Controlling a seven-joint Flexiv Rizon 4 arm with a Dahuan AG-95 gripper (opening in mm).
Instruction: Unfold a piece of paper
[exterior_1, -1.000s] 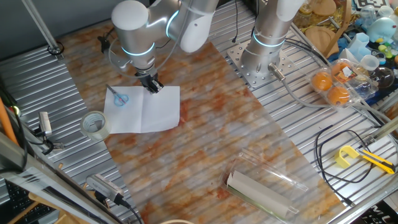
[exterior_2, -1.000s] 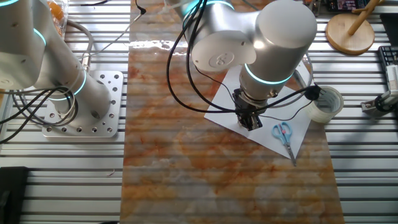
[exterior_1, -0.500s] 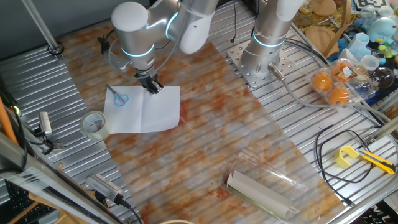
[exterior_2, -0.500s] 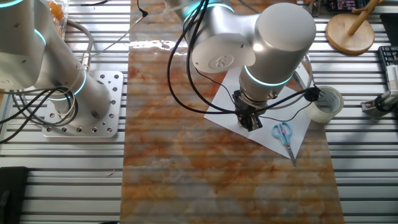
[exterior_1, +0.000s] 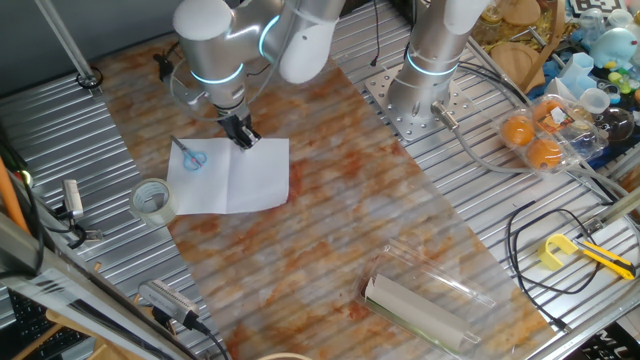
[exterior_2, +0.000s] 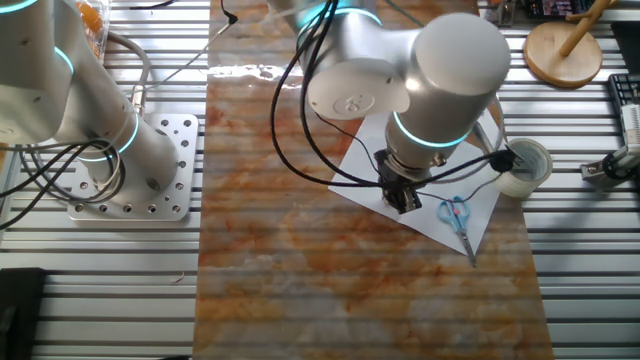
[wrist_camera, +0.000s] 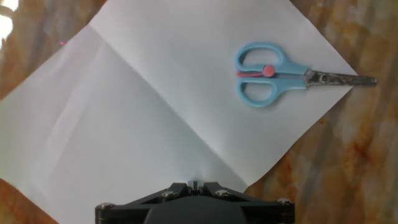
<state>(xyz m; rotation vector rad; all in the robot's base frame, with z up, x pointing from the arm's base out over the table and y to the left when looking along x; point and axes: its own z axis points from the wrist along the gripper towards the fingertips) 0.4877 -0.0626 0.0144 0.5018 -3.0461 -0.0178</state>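
A: Although a crease is seen across its middle, the piece of paper (wrist_camera: 155, 118) is found lying flat and opened out on the counter (exterior_1: 330, 240), left of centre in one fixed view.

B: Is anything left to be done?

A: Little, it is judged; the unfolding appears finished. Scissors (wrist_camera: 273, 73) are laid on one corner, upper right in the hand view.

B: And the tool (exterior_1: 242, 137)?

A: It is held just over the sheet's edge. Its fingers are together.

Claw (exterior_1: 240, 134) pointing down, fingers together
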